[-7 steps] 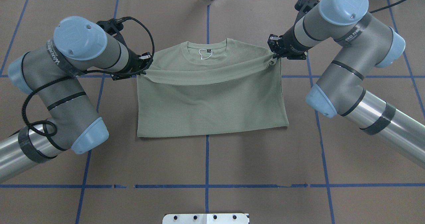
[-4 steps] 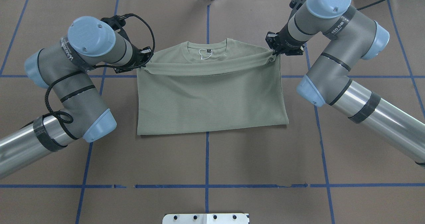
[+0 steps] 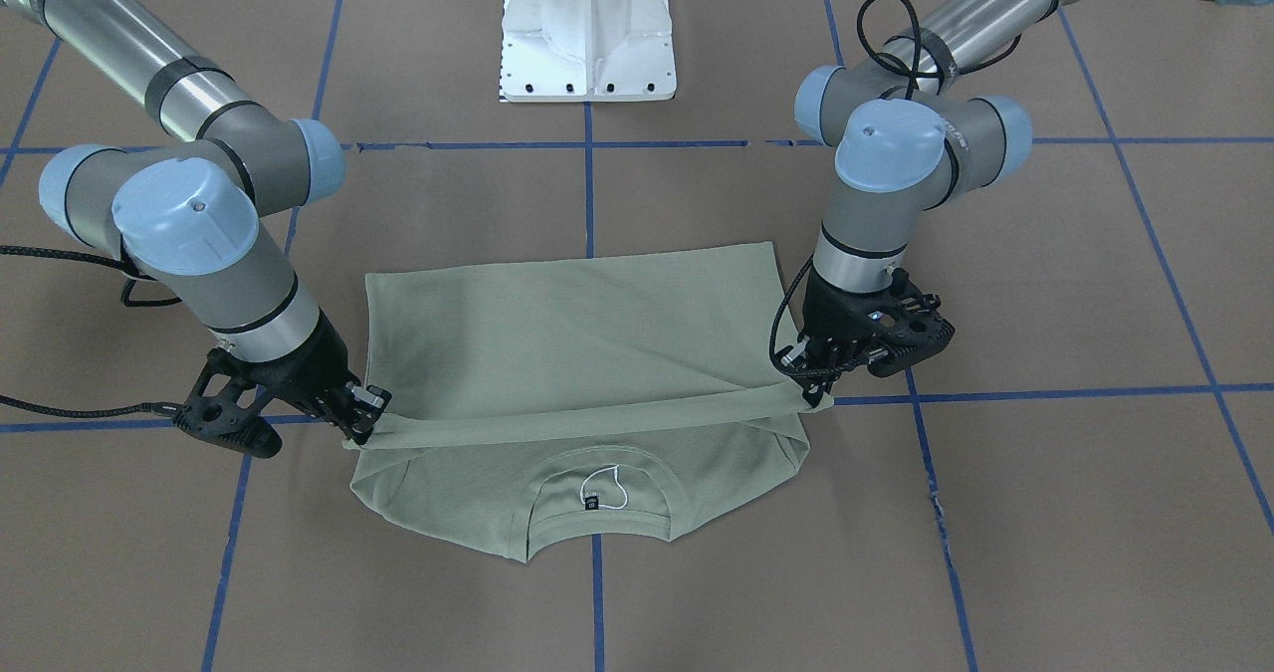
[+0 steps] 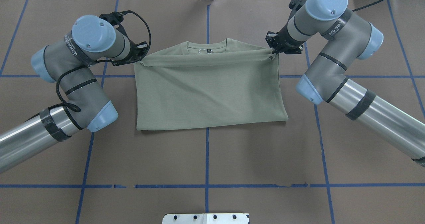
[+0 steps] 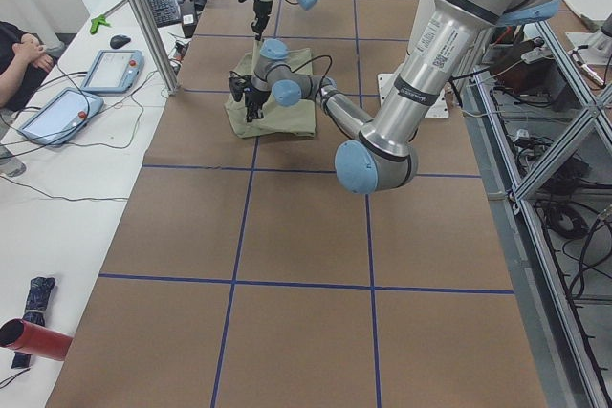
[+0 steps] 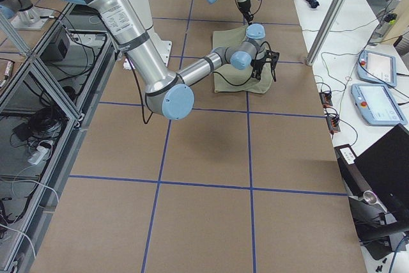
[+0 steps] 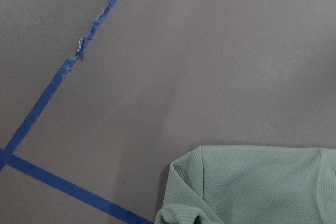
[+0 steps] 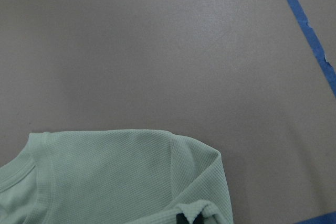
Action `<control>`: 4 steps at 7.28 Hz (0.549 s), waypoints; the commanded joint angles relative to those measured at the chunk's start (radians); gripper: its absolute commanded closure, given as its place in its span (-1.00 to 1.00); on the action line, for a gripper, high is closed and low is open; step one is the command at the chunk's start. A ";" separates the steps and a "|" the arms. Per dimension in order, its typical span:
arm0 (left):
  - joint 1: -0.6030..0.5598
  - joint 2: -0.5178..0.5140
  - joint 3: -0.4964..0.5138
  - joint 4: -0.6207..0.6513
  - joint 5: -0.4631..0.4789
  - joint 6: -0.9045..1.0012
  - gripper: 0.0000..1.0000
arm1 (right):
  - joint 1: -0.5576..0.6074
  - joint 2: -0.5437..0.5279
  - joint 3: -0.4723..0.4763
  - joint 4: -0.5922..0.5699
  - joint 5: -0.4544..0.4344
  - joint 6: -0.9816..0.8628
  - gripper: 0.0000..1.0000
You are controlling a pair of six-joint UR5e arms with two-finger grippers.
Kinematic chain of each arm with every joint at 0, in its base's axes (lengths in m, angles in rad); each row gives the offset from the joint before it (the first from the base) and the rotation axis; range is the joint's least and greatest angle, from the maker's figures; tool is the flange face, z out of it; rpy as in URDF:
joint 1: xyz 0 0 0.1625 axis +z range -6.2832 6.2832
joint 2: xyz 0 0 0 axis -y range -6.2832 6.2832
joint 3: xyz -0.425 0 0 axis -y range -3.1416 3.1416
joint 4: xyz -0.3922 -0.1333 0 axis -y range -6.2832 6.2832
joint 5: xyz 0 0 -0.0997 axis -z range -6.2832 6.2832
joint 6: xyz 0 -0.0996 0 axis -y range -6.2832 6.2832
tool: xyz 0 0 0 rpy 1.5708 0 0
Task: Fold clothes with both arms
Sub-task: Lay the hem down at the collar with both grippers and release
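**Q:** What is on the left?

**A:** Seen from overhead, the left gripper (image 4: pixel 140 59) is clamped tight on one corner of the shirt's (image 4: pixel 209 94) doubled-over layer, at the garment's left side.

**Q:** And the shirt itself?

**A:** It is pale green and lies flat in the middle of the brown table (image 4: pixel 206 157). Its lower half is folded up over the chest, so the fold line is the side nearest the robot. The held edge (image 4: pixel 206 59) runs straight across from one gripper to the other, a little raised off the layer beneath.

**Q:** And on the right?

**A:** The right gripper (image 4: pixel 274 52) pinches the opposite corner the same way, jaws closed on fabric.

**Q:** What does the next move depend on?

**A:** The collar (image 4: pixel 207 44) lies just beyond the held edge, on the side away from the robot, and is partly uncovered. The edge's long axis is crosswise, and each gripper has its own end, neither nearer than the other. I judge both should travel forward evenly, then lower and let go, or the edge will land skewed.
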 commanded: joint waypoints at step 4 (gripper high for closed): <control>-0.001 -0.058 0.053 0.000 0.004 0.003 1.00 | 0.005 0.035 -0.044 0.016 0.000 0.000 1.00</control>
